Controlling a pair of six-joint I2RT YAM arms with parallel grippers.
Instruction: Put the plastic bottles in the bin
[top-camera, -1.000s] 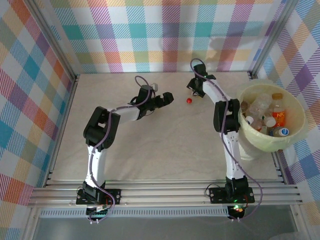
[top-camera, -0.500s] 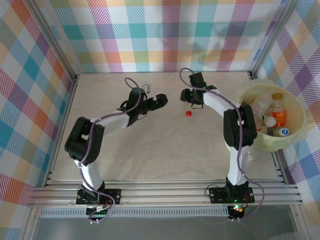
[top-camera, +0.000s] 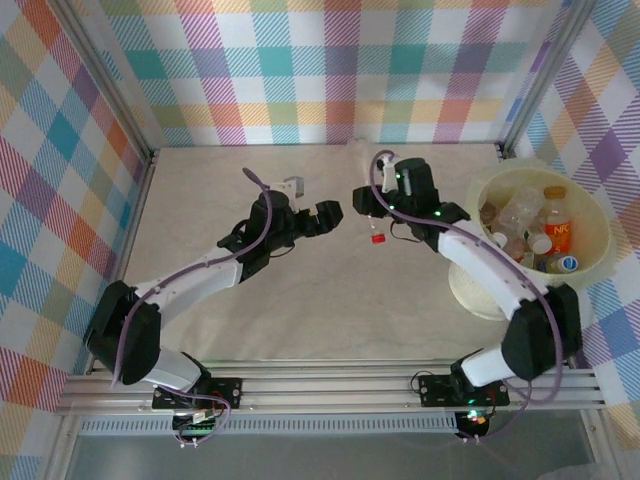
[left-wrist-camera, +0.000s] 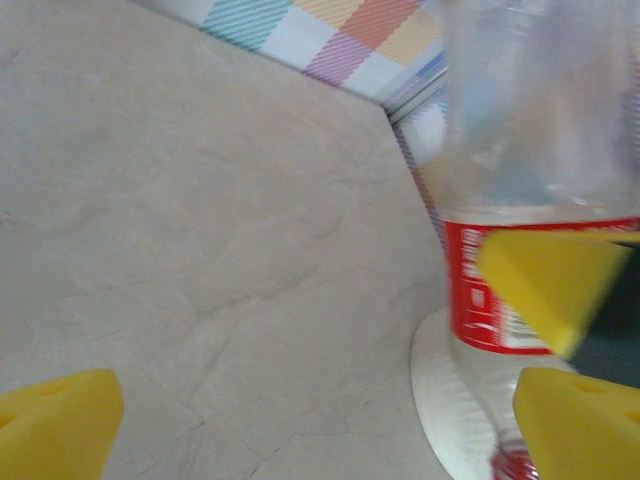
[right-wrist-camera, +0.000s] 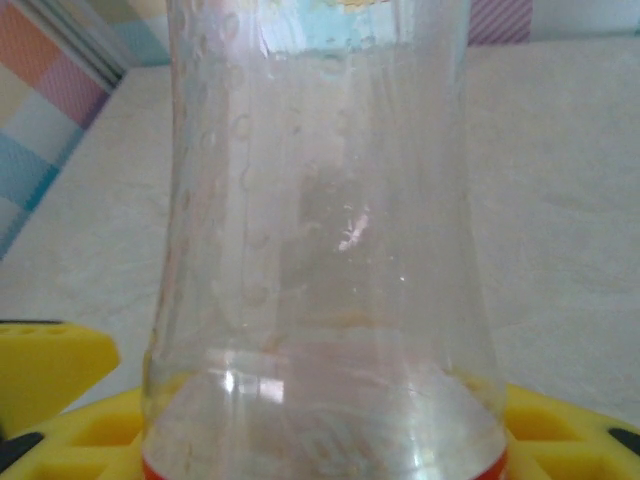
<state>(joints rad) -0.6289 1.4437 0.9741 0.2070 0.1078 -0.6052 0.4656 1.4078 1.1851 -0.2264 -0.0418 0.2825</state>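
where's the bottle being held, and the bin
bottle (right-wrist-camera: 320, 250), right wrist view, on its clear body
bin (top-camera: 592, 222), top external view, on the bare inner wall at its right

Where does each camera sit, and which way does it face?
Top external: high behind the bases, looking down at the table, both arms and the bin.
Left wrist: on the left gripper, looking across the table at the bottle; its yellow fingertips show.
Right wrist: on the right gripper, looking along the bottle it holds; its yellow fingers show.
Shared: both wrist views see the bottle.
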